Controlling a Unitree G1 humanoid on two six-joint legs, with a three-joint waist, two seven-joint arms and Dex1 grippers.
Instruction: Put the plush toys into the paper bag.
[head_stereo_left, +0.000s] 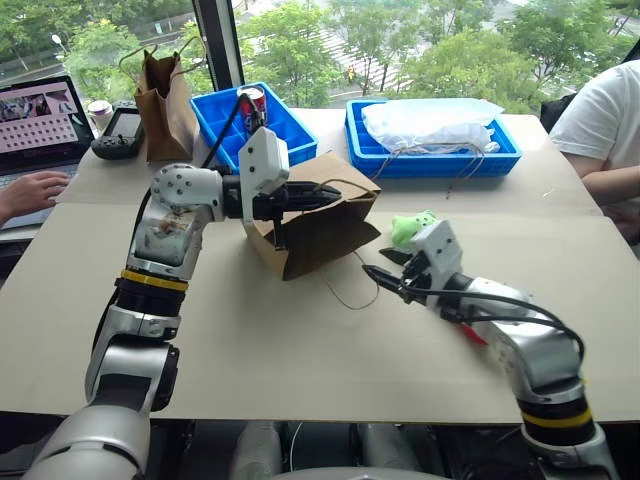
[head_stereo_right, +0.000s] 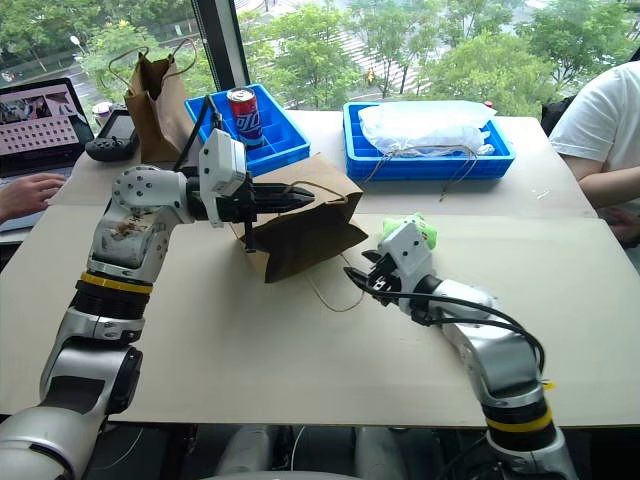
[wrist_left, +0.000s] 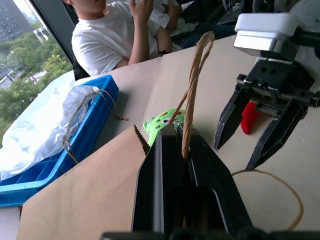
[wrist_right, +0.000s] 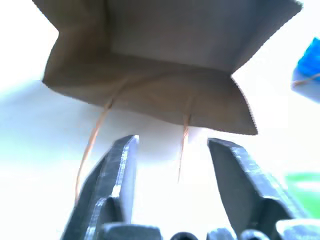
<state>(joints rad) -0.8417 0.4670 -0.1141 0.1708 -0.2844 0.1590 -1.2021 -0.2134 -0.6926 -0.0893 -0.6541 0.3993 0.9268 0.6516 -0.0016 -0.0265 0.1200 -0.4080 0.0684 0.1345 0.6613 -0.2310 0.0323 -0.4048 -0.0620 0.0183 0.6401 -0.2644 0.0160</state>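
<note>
While the left gripper (head_stereo_left: 325, 198) holds the paper bag (head_stereo_left: 318, 228) near the frame centre, we note its two black fingers pressed together on one cord handle (wrist_left: 192, 85) at the bag's upper edge. The bag lies tipped on its side, its open mouth facing lower right toward the right gripper (head_stereo_left: 378, 277).

The right gripper's jaws stand apart with nothing between them. In the right wrist view the bag's mouth sits directly ahead of the open fingers, with the second handle loop trailing loose on the table.

The green toy (head_stereo_left: 411, 228) rests on the table just right of the bag's mouth and just behind the right gripper, at centre right of the frame. The red toy (head_stereo_left: 473, 332) lies on the table under the right forearm, lower right; so little of it shows that we cannot tell which way its long axis runs.

Judgement: both toys are still outside the bag. The right arm is clearly the nearer one to either toy, and the left is occupied with the handle. The green toy lies behind and beside the open jaws, so the gripper would need to swing back toward it before closing.

Surface: a wide pale board. Along the upper edge stand two blue trays (head_stereo_left: 425, 150), a narrower brown bag (head_stereo_left: 165, 105) at upper left and a laptop (head_stereo_left: 40, 120); beyond is a window with trees. One person's hand (head_stereo_left: 30, 192) rests at the left edge; another person sits at upper right.
</note>
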